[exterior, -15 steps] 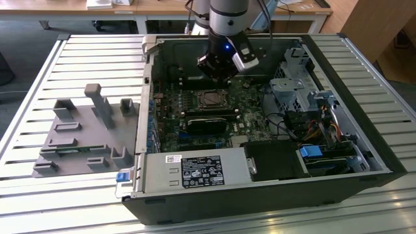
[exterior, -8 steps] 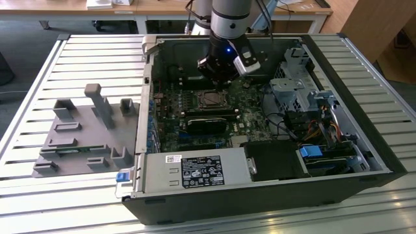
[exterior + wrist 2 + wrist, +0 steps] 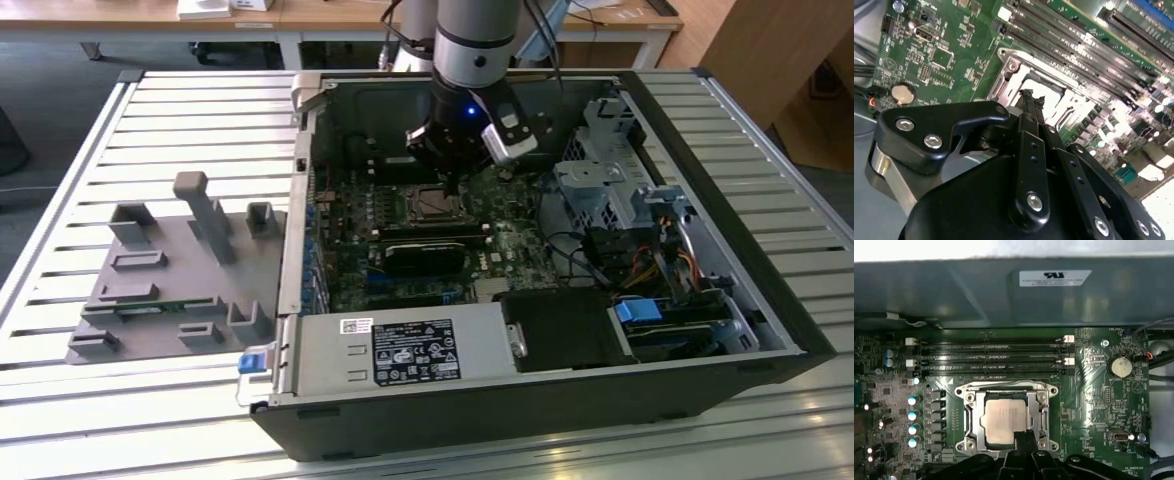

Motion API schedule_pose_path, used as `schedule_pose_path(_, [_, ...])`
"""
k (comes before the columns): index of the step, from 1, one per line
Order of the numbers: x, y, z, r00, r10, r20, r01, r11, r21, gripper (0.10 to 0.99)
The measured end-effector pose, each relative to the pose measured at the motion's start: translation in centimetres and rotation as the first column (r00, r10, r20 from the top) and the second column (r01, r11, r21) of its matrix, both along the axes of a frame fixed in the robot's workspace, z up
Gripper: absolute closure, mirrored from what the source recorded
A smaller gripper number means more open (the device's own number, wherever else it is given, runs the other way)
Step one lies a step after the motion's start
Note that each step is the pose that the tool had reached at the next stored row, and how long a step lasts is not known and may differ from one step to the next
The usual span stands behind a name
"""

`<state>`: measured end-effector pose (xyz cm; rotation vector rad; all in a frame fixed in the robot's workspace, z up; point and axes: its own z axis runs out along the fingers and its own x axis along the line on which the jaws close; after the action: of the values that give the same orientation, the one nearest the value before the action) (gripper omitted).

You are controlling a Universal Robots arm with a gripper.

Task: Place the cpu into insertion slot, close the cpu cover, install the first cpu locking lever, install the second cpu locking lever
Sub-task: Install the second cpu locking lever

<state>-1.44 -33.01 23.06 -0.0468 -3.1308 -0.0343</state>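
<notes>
The cpu (image 3: 1001,416), a dull silver square, lies in the insertion slot (image 3: 434,205) on the green motherboard. The cpu cover (image 3: 1040,405), a silvery frame, lies flat around it, and the chip shows through its window. In the second wrist view the cpu (image 3: 1053,97) and the cover (image 3: 1004,82) lie just beyond my fingertips. My gripper (image 3: 1023,437) hangs over the socket's edge, shut, with its black tips together and nothing visible between them. In the exterior view the gripper (image 3: 454,176) is low inside the open case, right over the socket.
Long memory slots (image 3: 994,357) run beside the socket, with the case wall (image 3: 1004,295) behind them. A coin battery (image 3: 1120,366) sits on the board. A drive cage (image 3: 601,190), a power supply (image 3: 400,350) and a grey fixture plate (image 3: 174,280) surround the work area.
</notes>
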Motion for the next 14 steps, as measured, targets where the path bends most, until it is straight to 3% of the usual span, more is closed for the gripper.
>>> schedule_pose_path(3, [-0.01,-0.26,-0.09,0.9999,0.014,-0.0003,-0.014,0.9999,0.000,0.980])
schedule_pose_path(8, [0.00,-1.28,-0.15,0.9999,0.014,-0.0001,-0.014,0.9999,0.006,0.980])
schedule_pose_path(14, [-0.07,-1.92,-0.15,0.9999,0.016,0.0038,-0.016,0.9997,0.017,0.980])
